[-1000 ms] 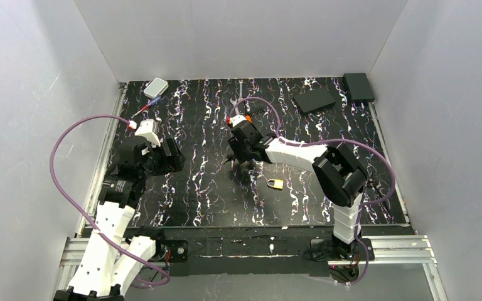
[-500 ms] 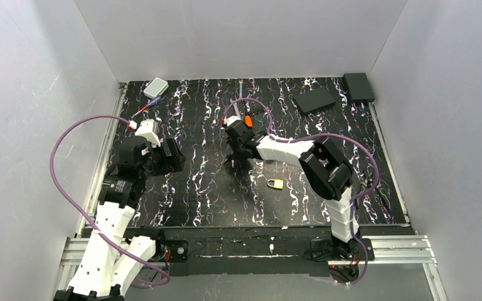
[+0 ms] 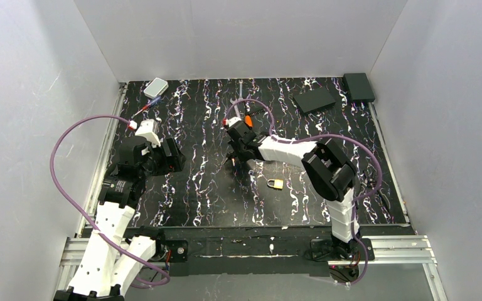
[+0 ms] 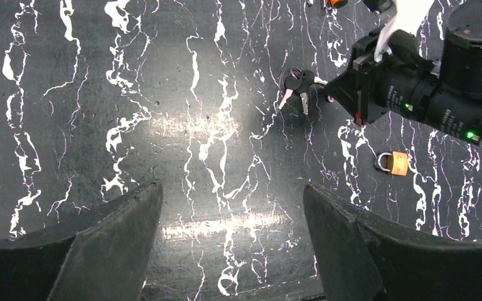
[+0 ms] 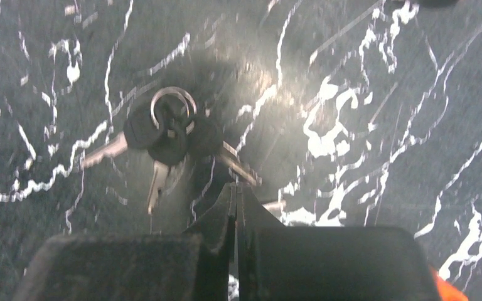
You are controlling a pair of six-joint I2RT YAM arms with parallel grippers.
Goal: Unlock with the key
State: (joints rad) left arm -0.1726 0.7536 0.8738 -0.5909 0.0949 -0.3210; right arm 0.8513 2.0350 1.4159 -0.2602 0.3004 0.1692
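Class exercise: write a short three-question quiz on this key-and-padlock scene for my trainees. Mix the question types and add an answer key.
1. Fill in: in the right wrist view, the right gripper, just beside the key bunch, has its jaws ___.
2. True or false: the left gripper holds the key bunch.
3. Choose one: the brass padlock lies
A. on the table, apart from the key bunch
B. between the left gripper's fingers
C. hooked on the key bunch

Key: 1 shut; 2 false, it is open and empty; 3 A.
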